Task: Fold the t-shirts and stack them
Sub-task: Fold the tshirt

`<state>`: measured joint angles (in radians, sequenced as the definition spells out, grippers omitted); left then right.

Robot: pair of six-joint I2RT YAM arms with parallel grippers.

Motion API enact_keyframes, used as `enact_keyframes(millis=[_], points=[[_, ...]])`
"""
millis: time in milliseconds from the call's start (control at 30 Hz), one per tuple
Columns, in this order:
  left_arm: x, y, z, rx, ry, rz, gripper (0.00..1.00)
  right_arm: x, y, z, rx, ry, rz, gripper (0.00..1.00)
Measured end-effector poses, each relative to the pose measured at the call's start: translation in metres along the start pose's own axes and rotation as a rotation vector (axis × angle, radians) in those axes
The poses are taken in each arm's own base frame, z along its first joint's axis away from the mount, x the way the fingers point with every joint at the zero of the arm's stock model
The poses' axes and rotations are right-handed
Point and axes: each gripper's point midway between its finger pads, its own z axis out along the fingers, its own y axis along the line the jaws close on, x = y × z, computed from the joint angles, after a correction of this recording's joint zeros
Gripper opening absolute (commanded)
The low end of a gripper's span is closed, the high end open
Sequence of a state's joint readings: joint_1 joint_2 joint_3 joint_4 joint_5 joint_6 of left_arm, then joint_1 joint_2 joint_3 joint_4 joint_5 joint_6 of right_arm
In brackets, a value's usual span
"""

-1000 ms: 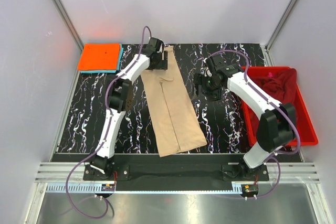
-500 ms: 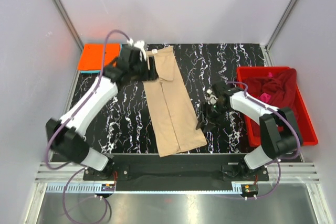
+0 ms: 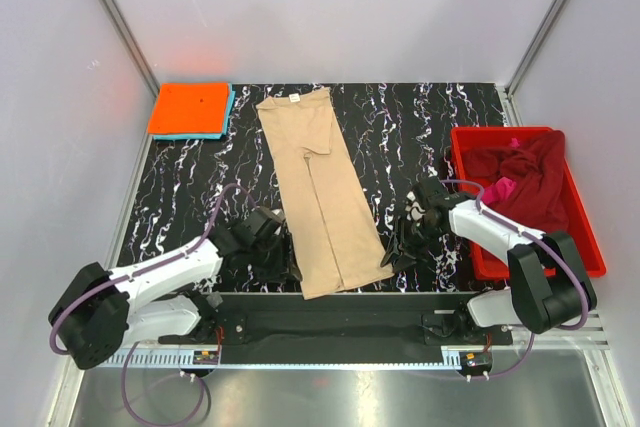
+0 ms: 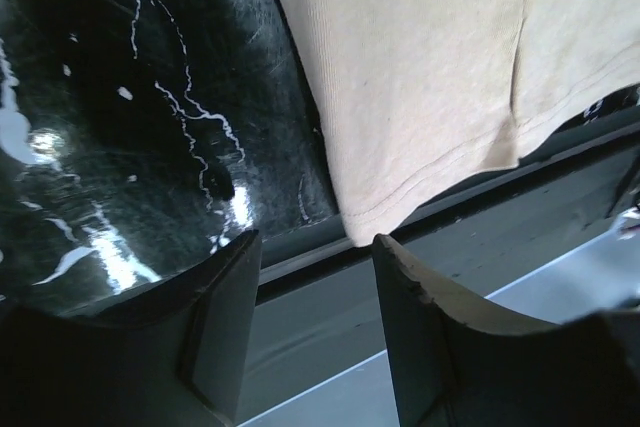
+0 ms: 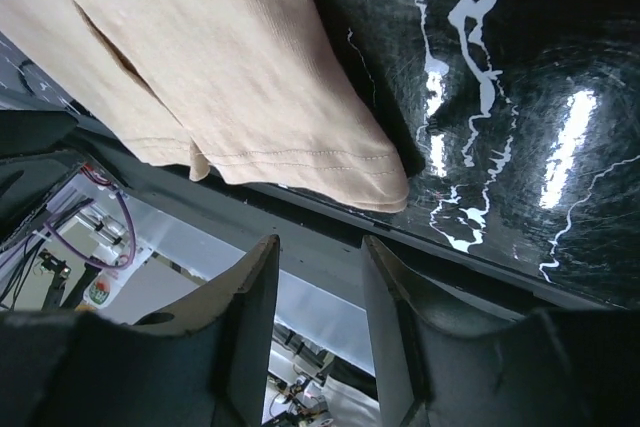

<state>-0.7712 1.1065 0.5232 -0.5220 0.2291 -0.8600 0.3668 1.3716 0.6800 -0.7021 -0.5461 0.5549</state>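
Tan t-shirt (image 3: pixel 320 192) is laid as a long strip mid-tabletop (image 3: pixel 180 197), hem reaching the near edge; its lower layers are hidden. Left tool (image 4: pixel 315 247) and right tool (image 5: pixel 320 247) are held released and empty beside the hem corners, with bare tabletop outside each.

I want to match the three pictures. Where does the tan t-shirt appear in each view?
Top external: the tan t-shirt lies lengthwise in the middle of the table.
Left wrist: the tan t-shirt fills the upper right.
Right wrist: the tan t-shirt fills the upper left.
Shared landmark: its stitched hem, at the table's near edge.
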Motion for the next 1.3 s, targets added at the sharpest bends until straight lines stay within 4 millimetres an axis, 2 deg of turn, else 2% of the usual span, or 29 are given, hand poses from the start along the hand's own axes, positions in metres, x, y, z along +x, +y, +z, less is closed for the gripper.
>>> enact_keyframes(millis=[167,233,300,400,567,667,800,833,867,933,967,1000,1100,1300], points=[[-0.001,-0.018,0.008,0.043,-0.016,-0.061,0.52,-0.005,-0.002,0.001,0.013,-0.021,0.006,0.46],[0.002,-0.022,0.013,0.039,-0.008,-0.075,0.49,-0.007,-0.002,0.001,0.017,-0.031,0.004,0.46],[0.007,-0.022,0.019,0.021,0.007,-0.101,0.45,-0.008,-0.002,0.001,0.017,-0.037,0.002,0.46],[0.012,-0.02,0.022,-0.007,0.013,-0.134,0.45,-0.01,-0.003,0.001,0.02,-0.045,0.003,0.46],[0.01,-0.014,0.023,-0.029,-0.022,-0.181,0.45,-0.014,-0.004,-0.001,0.023,-0.071,0.012,0.47],[0.01,-0.012,0.027,-0.034,-0.03,-0.191,0.4,-0.014,-0.005,-0.002,0.019,-0.081,0.019,0.49],[0.007,-0.015,0.031,-0.021,-0.034,-0.201,0.29,-0.014,-0.006,-0.002,0.019,-0.082,0.023,0.49],[0.007,-0.016,0.032,-0.018,-0.036,-0.203,0.23,-0.014,-0.006,-0.002,0.02,-0.082,0.023,0.5],[0.007,-0.015,0.033,-0.018,-0.039,-0.204,0.12,-0.014,-0.007,-0.002,0.022,-0.083,0.023,0.5],[0.007,-0.012,0.034,-0.029,-0.043,-0.21,0.03,-0.014,-0.007,-0.002,0.025,-0.086,0.023,0.51],[0.008,-0.011,0.034,-0.03,-0.042,-0.217,0.0,-0.014,-0.007,-0.002,0.026,-0.085,0.024,0.52],[0.007,-0.01,0.033,-0.034,-0.05,-0.218,0.0,-0.014,-0.007,-0.002,0.025,-0.085,0.024,0.56],[0.007,-0.002,0.025,-0.064,-0.074,-0.222,0.0,-0.016,-0.007,0.0,0.021,-0.084,0.022,0.59],[0.006,0.015,0.001,-0.094,-0.15,-0.224,0.0,-0.015,-0.004,0.009,-0.013,-0.054,0.02,0.58]])
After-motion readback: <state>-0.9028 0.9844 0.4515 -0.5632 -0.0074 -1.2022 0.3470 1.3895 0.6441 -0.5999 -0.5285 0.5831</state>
